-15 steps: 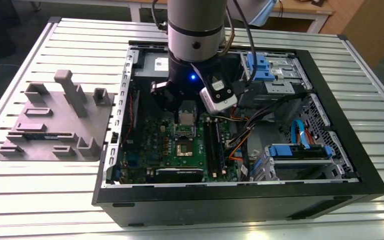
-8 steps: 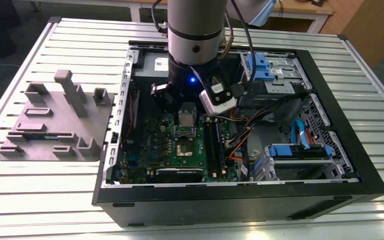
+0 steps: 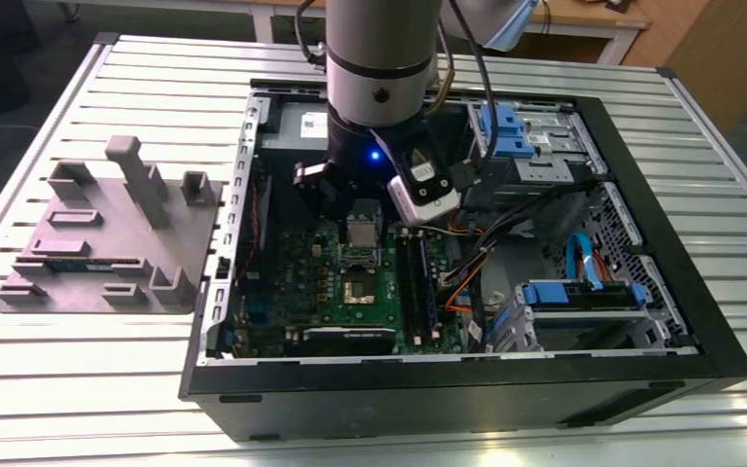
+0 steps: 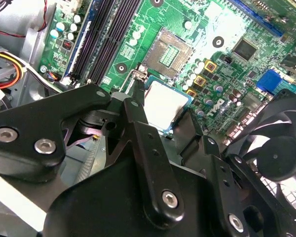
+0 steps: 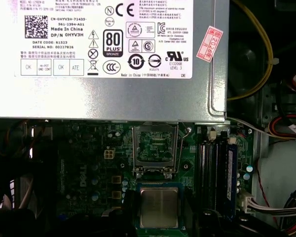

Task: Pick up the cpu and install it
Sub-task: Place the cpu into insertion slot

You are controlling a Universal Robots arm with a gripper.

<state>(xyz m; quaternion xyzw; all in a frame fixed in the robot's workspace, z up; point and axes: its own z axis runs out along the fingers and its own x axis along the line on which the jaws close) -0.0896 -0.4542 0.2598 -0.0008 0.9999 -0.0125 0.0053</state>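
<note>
The cpu (image 4: 166, 102) is a small square chip with a silvery top. My gripper (image 4: 164, 109) is shut on it, with a black finger (image 4: 138, 118) against each of two opposite edges. In the first wrist view the cpu (image 5: 159, 207) hangs a short way from the open metal-framed socket (image 5: 154, 143), offset to one side of it. The socket (image 4: 168, 53) has a greenish-gold centre and lies on the green motherboard. In the exterior view the gripper (image 3: 361, 220) holds the cpu (image 3: 365, 230) just above the board, behind the socket (image 3: 357, 289).
The open black computer case (image 3: 478, 375) surrounds the board. A grey power supply with a white label (image 5: 108, 49) sits close behind the socket. Memory slots (image 4: 108, 34), orange and black cables (image 3: 471, 268) and a fan (image 4: 278, 155) flank it. A grey moulded tray (image 3: 101, 243) lies outside the case.
</note>
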